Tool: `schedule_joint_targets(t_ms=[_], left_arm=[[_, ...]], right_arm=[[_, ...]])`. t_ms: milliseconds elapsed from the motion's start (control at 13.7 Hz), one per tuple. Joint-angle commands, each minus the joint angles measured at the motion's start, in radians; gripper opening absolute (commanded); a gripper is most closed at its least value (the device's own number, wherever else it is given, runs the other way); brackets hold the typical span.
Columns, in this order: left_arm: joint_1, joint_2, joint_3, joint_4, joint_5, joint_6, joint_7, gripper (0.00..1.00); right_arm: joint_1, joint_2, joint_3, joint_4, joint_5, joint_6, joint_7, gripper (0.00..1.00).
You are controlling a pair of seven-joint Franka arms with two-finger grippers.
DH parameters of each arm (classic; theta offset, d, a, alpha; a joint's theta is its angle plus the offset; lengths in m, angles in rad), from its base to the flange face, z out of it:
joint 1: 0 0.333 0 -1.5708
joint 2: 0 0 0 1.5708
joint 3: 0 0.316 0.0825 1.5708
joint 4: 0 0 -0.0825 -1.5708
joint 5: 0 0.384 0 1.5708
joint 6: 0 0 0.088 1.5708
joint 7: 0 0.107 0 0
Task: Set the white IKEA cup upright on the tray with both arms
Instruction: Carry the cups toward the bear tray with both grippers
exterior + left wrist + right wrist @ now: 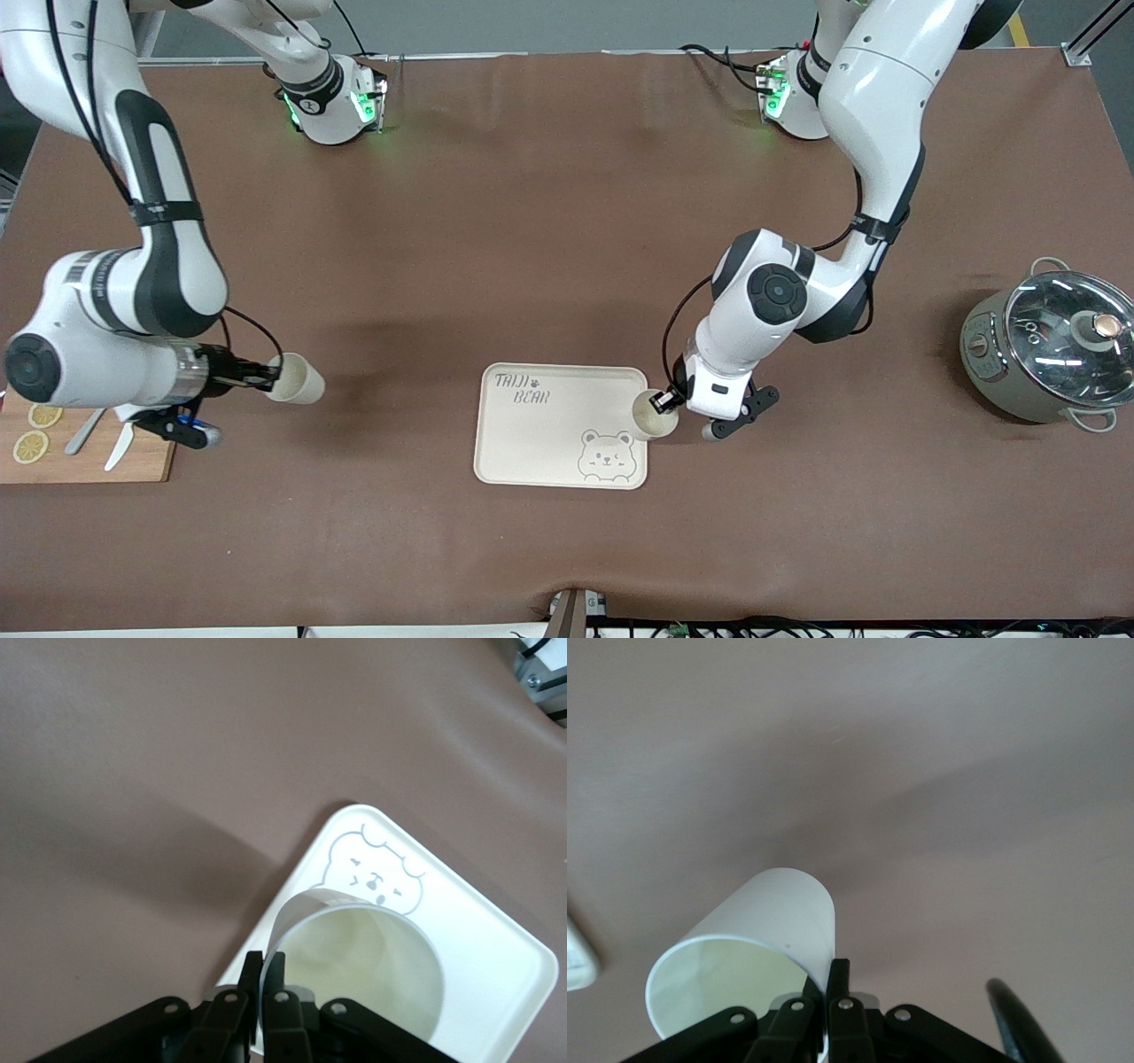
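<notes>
The cream tray [532,425] with bear face and "TAIJI BEAR" lettering lies on the brown table, nearer the front camera. My left gripper [663,403] is shut on the rim of a white cup [654,418], held mouth-up over the tray's edge toward the left arm's end; I cannot tell if it touches. The left wrist view shows the gripper [270,961], cup [363,966] and tray [496,939]. My right gripper [268,377] is shut on the rim of a second white cup [299,379], held mouth-up at a tilt over bare table. It also shows in the right wrist view [828,970], with its cup [757,939].
A wooden cutting board [133,465] with lemon slices [31,446] and utensils lies at the right arm's end, under the right wrist. A grey pot with a glass lid [1045,350] stands at the left arm's end.
</notes>
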Motion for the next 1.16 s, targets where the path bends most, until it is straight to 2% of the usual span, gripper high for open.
schedule_joint_targets(t_ms=[0, 146, 364, 728, 1092], left_arm=[[-0.039, 0.046, 0.023, 0.084, 0.005, -0.021, -0.078, 0.00], [-0.073, 0.063, 0.049, 0.118, 0.003, -0.021, -0.107, 0.00], [-0.131, 0.083, 0.104, 0.144, 0.000, -0.021, -0.125, 0.00], [-0.156, 0.137, 0.109, 0.196, -0.005, -0.021, -0.126, 0.00], [-0.217, 0.160, 0.164, 0.206, -0.005, -0.024, -0.128, 0.00]], right_arm=[[0.075, 0.061, -0.007, 0.095, 0.030, -0.011, 0.176, 0.00], [0.129, 0.091, -0.006, 0.138, 0.033, -0.007, 0.265, 0.00], [0.187, 0.105, -0.006, 0.184, 0.085, -0.005, 0.365, 0.00], [0.281, 0.124, -0.006, 0.185, 0.144, 0.100, 0.506, 0.00], [0.345, 0.172, -0.006, 0.184, 0.201, 0.199, 0.514, 0.00]])
